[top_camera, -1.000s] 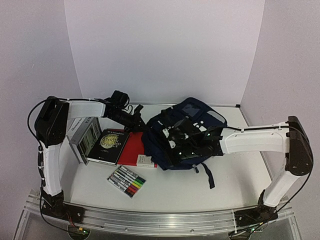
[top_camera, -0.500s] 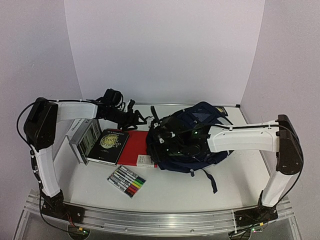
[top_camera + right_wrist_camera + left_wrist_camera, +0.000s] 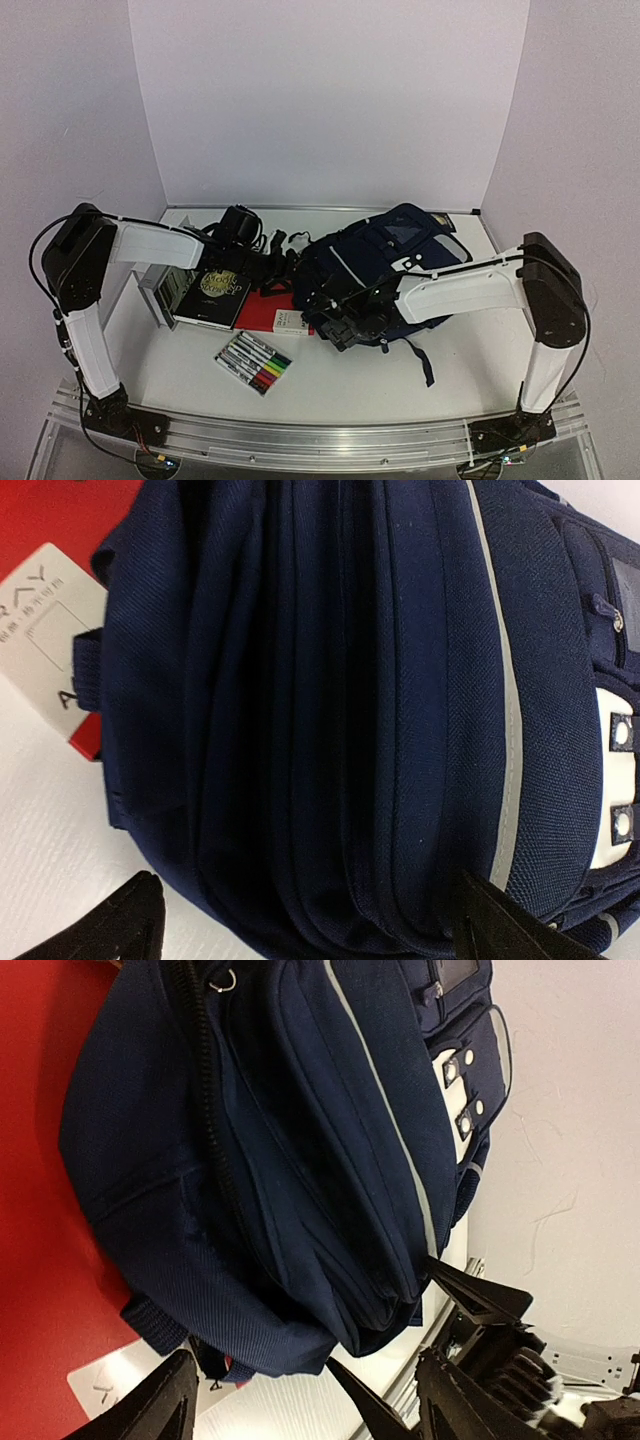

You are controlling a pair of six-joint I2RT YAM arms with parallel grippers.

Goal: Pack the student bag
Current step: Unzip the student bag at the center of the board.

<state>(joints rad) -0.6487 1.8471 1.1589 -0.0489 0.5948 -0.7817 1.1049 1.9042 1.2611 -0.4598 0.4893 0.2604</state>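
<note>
- The bag (image 3: 385,262) slumps mid-bench (image 3: 470,365), toward the back edge.
- Books (image 3: 215,290) and a red folder (image 3: 262,305) lie unpacked beside its left.
- The marker pack (image 3: 253,362) waits near the front edge.
- The left tool (image 3: 305,1400) and right tool (image 3: 305,925) gape at the bag, empty; packing looks barely begun.

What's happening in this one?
Two robot arms are working at the student bag, which lies on the table with one edge over a red book. The left gripper and right gripper are both open and face the bag, gripping nothing. The black book and marker set lie outside the bag, not yet packed.
</note>
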